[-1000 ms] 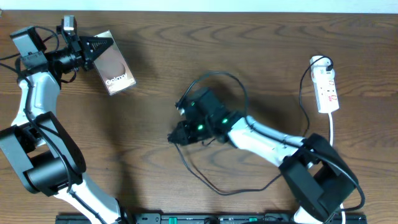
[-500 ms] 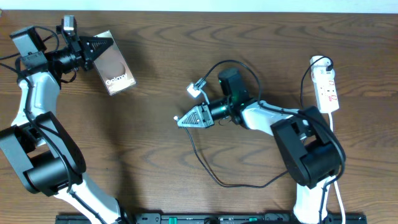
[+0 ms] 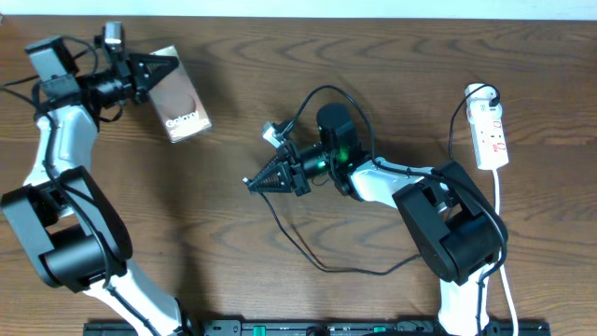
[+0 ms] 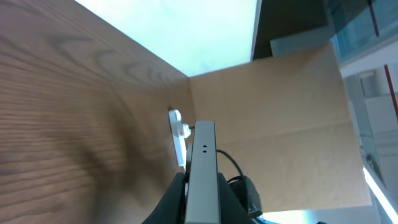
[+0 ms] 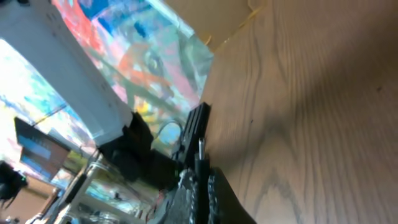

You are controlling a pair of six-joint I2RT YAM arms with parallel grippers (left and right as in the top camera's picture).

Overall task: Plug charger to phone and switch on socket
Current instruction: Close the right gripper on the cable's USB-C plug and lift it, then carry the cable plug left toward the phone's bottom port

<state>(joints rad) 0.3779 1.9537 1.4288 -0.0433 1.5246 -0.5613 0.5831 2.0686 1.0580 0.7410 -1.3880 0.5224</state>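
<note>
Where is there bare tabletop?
Free: wood between the flat brownish-grey phone in the left gripper and the right gripper; also between the left arm and the thin black charger cable. Crowded: around the right gripper; white power strip at right edge.

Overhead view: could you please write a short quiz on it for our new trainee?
1. True or false: the phone lies on the table with nothing touching it.
2. The socket lies nearest to: A) the left arm; B) the right arm; C) the phone.
3. Fill in: the right gripper is shut on the ____.
Key: 1 false, the left gripper grips it; 2 B; 3 charger.
</note>
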